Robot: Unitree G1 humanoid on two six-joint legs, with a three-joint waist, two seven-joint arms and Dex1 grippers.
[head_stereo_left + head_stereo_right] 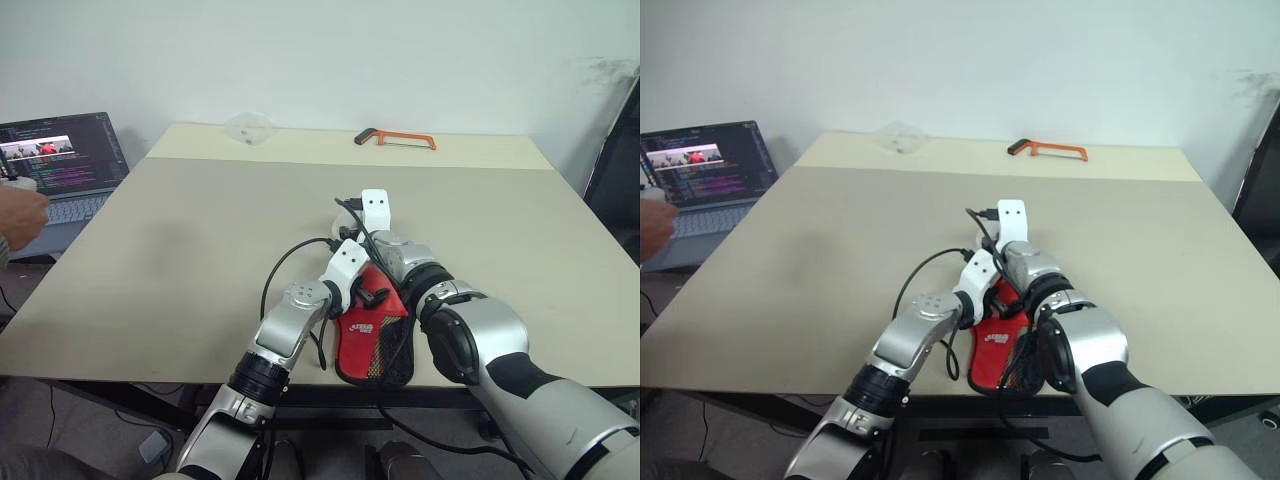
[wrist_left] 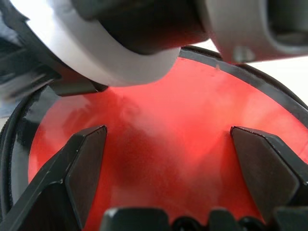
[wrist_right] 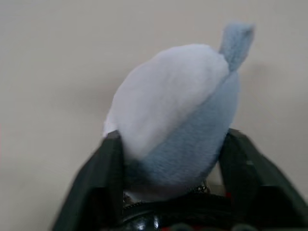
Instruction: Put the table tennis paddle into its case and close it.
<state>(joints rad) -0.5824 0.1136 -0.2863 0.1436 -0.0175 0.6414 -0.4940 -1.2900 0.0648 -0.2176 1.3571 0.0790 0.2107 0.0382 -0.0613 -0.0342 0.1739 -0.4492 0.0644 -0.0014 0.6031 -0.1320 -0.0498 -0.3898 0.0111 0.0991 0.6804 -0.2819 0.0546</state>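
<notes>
Case first: the soft red fabric pouch with black zipper trim, mesh pocket and white logo [image 1: 372,335] lies at the near edge of the beige table [image 1: 200,260], under both of your arms. Your left gripper [image 2: 168,154] hangs over its red face with the fingers [image 2: 84,159] spread wide, the red surface lying between them and nothing grasped. Your right gripper [image 3: 171,159] points past the case toward the table's middle, and its two black fingers flank a plump white-and-grey plush object [image 3: 178,110]; you cannot tell whether they press it. You cannot pick out the paddle. An orange-framed hacksaw [image 1: 398,138] lies at the far edge, a laptop [image 1: 62,165] beside the table's left side.
</notes>
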